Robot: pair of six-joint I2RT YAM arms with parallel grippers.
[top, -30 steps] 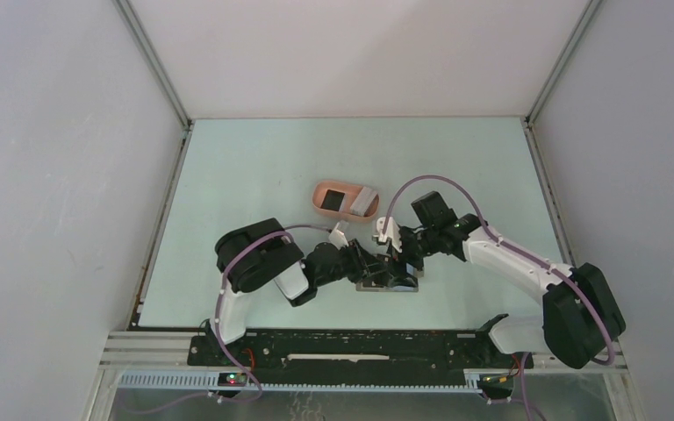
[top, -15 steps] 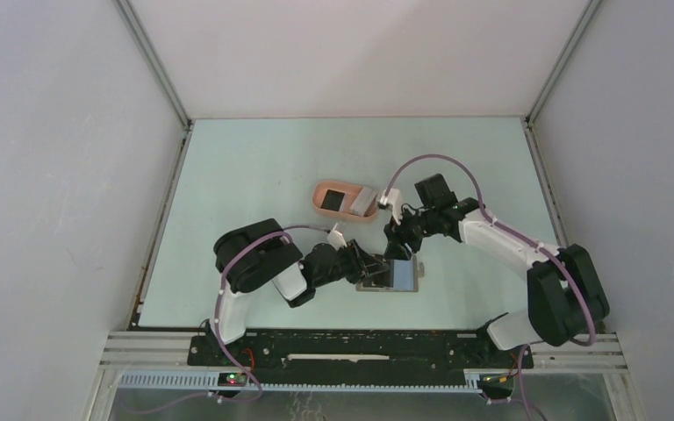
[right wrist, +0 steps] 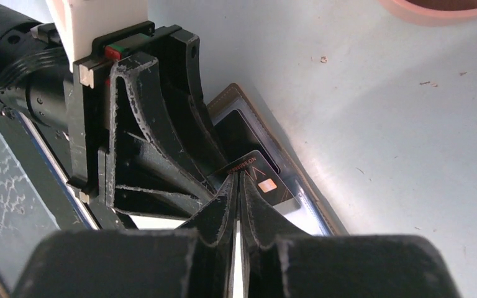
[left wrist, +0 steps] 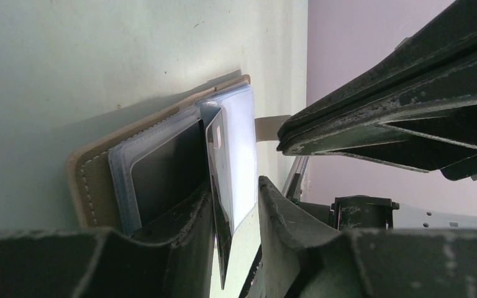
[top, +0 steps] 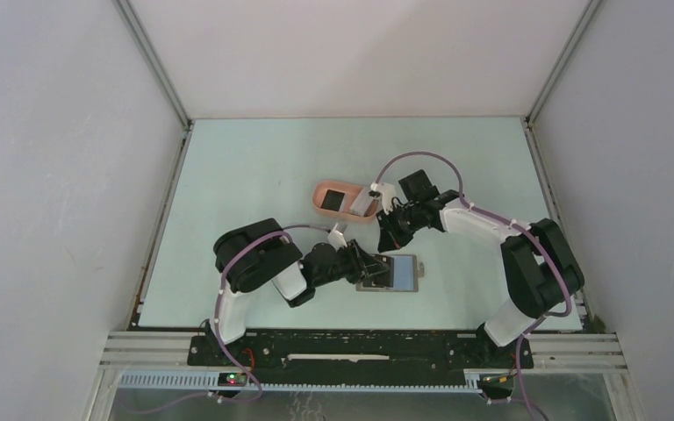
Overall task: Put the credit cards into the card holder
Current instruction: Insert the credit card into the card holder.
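The salmon-pink tray lies mid-table with a black credit card and a whitish-grey one in it; its rim shows in the right wrist view. My right gripper hangs between tray and wallet, shut and empty near a black chip card. The open wallet lies near the front. My left gripper rests on its left part, jaws partly open astride a standing plastic sleeve. That sleeve leans on one finger, apart from the other. Another dark card sits in a sleeve.
The wallet's tan stitched cover lies flat on the pale green table. Grey walls enclose the table on three sides. The two arms cross closely over the wallet, the left arm's body right beside my right fingers.
My right gripper has gone from open to shut and drawn back from the wallet toward the pink tray. The left gripper stayed on the wallet.
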